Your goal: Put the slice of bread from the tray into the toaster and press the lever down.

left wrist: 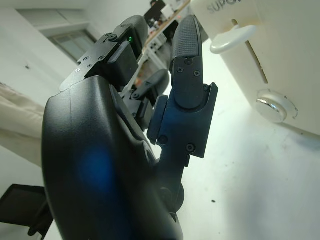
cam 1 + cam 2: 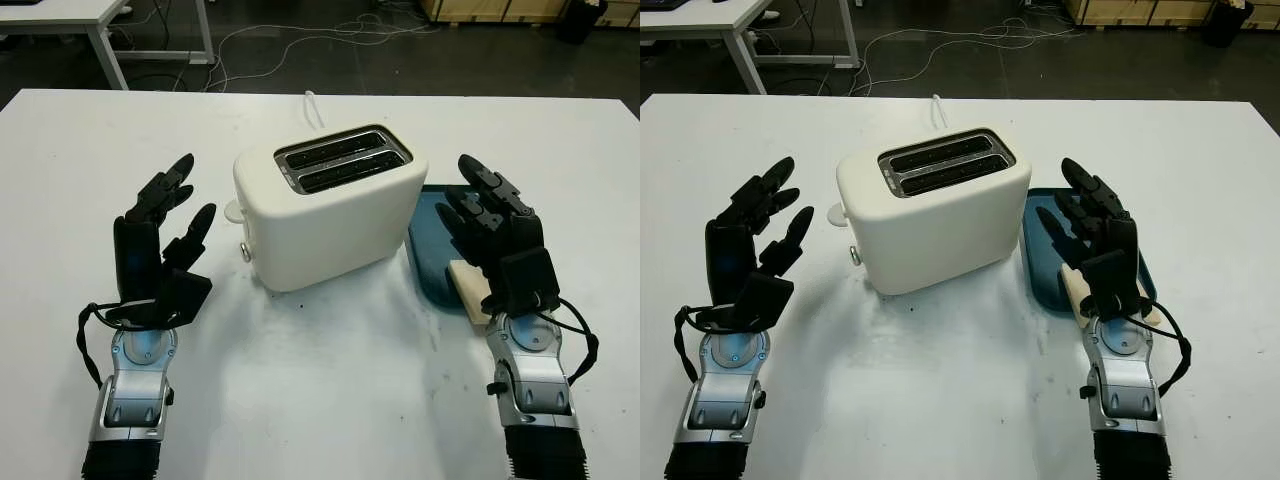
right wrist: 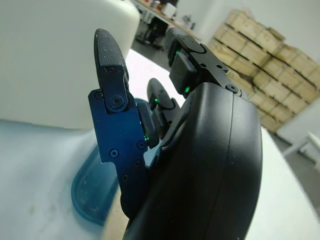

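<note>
White tabletop (image 2: 330, 400), toaster (image 2: 330, 205) slots running crosswise, bread (image 2: 470, 288) on tray (image 2: 428, 250) right of toaster, left robot hand (image 2: 160, 245) and right robot hand (image 2: 495, 240) empty, uncurled.

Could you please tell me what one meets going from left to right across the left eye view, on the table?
Left hand, open → lever → toaster → tray → right hand, open, above the bread.
</note>
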Robot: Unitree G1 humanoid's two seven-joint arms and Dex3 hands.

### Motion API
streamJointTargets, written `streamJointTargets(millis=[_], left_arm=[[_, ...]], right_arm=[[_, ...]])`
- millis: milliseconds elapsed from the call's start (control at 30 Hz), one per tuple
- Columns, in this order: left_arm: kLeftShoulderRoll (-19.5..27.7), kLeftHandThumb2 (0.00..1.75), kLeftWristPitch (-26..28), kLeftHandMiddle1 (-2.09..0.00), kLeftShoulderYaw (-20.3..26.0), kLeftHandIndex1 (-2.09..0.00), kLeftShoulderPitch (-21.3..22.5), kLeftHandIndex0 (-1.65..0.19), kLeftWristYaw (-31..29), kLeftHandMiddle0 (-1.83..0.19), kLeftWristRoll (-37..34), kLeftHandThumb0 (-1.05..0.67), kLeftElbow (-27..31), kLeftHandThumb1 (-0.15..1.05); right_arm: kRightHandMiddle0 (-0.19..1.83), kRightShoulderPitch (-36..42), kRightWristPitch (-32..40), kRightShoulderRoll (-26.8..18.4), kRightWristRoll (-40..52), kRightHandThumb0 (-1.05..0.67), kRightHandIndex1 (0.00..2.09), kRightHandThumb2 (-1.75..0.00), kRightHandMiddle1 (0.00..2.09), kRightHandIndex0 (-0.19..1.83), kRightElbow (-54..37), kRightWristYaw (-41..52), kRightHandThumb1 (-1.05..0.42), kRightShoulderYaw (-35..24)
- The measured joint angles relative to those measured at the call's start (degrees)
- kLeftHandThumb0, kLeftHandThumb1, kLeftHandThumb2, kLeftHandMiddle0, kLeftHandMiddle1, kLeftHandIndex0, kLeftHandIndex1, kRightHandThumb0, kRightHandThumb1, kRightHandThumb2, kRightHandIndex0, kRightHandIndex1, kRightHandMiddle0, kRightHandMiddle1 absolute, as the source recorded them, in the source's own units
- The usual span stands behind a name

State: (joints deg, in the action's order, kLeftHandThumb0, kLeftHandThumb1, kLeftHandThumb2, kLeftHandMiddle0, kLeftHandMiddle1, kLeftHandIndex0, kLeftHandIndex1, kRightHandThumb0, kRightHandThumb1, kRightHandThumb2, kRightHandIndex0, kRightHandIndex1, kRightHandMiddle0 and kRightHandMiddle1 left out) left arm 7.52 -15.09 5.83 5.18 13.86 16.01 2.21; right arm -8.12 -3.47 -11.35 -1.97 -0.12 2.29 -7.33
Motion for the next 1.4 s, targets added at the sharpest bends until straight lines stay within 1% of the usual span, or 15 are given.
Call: streamJointTargets(millis=[133,267,367,467,567,633,733,833,900,1000,1100,1200,1333,1367,1400], left_arm=[[-0.02,0.26,-0.37,-0.49,-0.02,0.00,0.00,-0.62,0.02,-0.53,0.03,-0.60,-0.09,0.92],[-0.02,0.27,-0.37,-0.50,0.00,0.00,-0.02,-0.62,0.06,-0.53,0.04,-0.60,-0.13,0.92],[-0.03,0.26,-0.33,-0.50,0.06,0.00,-0.05,-0.62,0.01,-0.52,-0.01,-0.61,-0.14,0.92],[-0.02,0.26,-0.33,-0.50,0.08,0.00,-0.04,-0.62,-0.04,-0.52,-0.01,-0.59,-0.14,0.92],[-0.02,0.26,-0.33,-0.49,0.12,0.00,-0.05,-0.61,-0.22,-0.51,-0.02,-0.59,-0.13,0.92],[-0.02,0.26,-0.32,-0.49,0.14,0.00,-0.04,-0.61,-0.46,-0.51,-0.32,-0.60,-0.12,0.92],[-0.01,0.26,-0.32,-0.50,0.27,-0.01,-0.04,-0.62,-0.46,-0.52,-0.37,-0.61,-0.12,0.92],[0.11,0.26,-0.32,-0.50,0.34,-0.01,-0.04,-0.62,-0.28,-0.53,0.10,-0.61,-0.12,0.92],[0.11,0.26,-0.32,-0.50,0.34,-0.01,-0.04,-0.62,-0.25,-0.53,0.13,-0.61,-0.12,0.92],[0.11,0.27,-0.28,-0.49,0.35,0.00,-0.04,-0.62,-0.27,-0.52,0.10,-0.61,-0.12,0.92],[0.10,0.26,-0.16,-0.49,0.37,0.00,-0.04,-0.61,-0.47,-0.51,-0.32,-0.60,-0.09,0.92],[0.11,0.27,-0.14,-0.49,0.38,0.00,-0.04,-0.61,-0.69,-0.51,-0.57,-0.59,-0.06,0.92],[0.11,0.27,-0.12,-0.49,0.38,0.00,-0.04,-0.62,-0.77,-0.52,-0.52,-0.60,-0.03,0.92],[0.11,0.26,-0.12,-0.49,0.38,0.00,-0.04,-0.62,-0.76,-0.52,-0.52,-0.60,-0.03,0.92],[0.11,0.26,-0.12,-0.49,0.39,0.00,-0.04,-0.62,-0.76,-0.53,-0.52,-0.61,-0.03,0.92]], right_arm=[[0.50,2.61,-0.61,-8.31,-4.59,-0.57,0.00,-0.03,0.00,0.55,-1.10,3.75,-0.91,-0.36],[0.49,7.08,-1.20,-17.28,-8.56,-0.60,0.00,-0.01,0.00,0.53,-4.50,8.21,-0.89,-2.26],[0.37,11.65,-4.67,-25.37,-12.41,-0.65,0.00,0.00,0.00,0.41,-7.24,12.25,-0.89,-4.03],[0.24,16.01,-5.81,-31.86,-18.16,-0.71,0.00,0.00,0.00,0.25,-11.56,15.27,-0.87,-5.16],[0.11,19.21,-5.29,-35.98,-23.92,-0.79,0.00,0.00,0.00,0.07,-16.56,19.25,-0.87,-5.28],[0.03,20.65,-3.19,-37.94,-27.01,-0.81,0.00,0.00,0.00,0.01,-20.27,22.96,-0.84,-5.38],[0.00,21.77,0.75,-39.43,-29.95,-0.79,0.00,0.00,0.00,0.00,-24.60,28.16,-0.79,-5.68],[0.00,21.99,3.44,-40.13,-30.42,-0.80,0.00,0.00,0.00,0.00,-27.11,32.50,-0.76,-5.92],[0.00,21.97,4.23,-40.30,-30.59,-0.80,0.00,0.00,0.00,0.00,-27.73,34.20,-0.75,-5.92],[0.00,21.94,4.53,-40.29,-31.68,-0.78,0.00,-0.01,0.00,0.00,-27.51,34.29,-0.78,-5.51],[0.00,21.86,3.35,-39.23,-35.79,-0.71,0.00,-0.02,0.00,0.00,-24.73,28.97,-0.81,-3.66],[0.08,21.62,-0.45,-36.81,-40.04,-0.62,0.01,-0.01,0.04,0.01,-19.63,18.40,-0.81,-1.58],[0.20,20.49,-6.06,-34.63,-43.60,-0.49,0.07,-0.01,0.08,0.09,-11.68,4.74,-0.84,1.35],[0.22,20.13,-7.39,-34.52,-44.01,-0.46,0.13,-0.01,0.07,0.07,-9.76,2.36,-0.85,1.96],[0.26,19.82,-8.33,-34.48,-44.14,-0.41,0.31,-0.01,0.07,0.03,-8.31,0.56,-0.87,2.52]])
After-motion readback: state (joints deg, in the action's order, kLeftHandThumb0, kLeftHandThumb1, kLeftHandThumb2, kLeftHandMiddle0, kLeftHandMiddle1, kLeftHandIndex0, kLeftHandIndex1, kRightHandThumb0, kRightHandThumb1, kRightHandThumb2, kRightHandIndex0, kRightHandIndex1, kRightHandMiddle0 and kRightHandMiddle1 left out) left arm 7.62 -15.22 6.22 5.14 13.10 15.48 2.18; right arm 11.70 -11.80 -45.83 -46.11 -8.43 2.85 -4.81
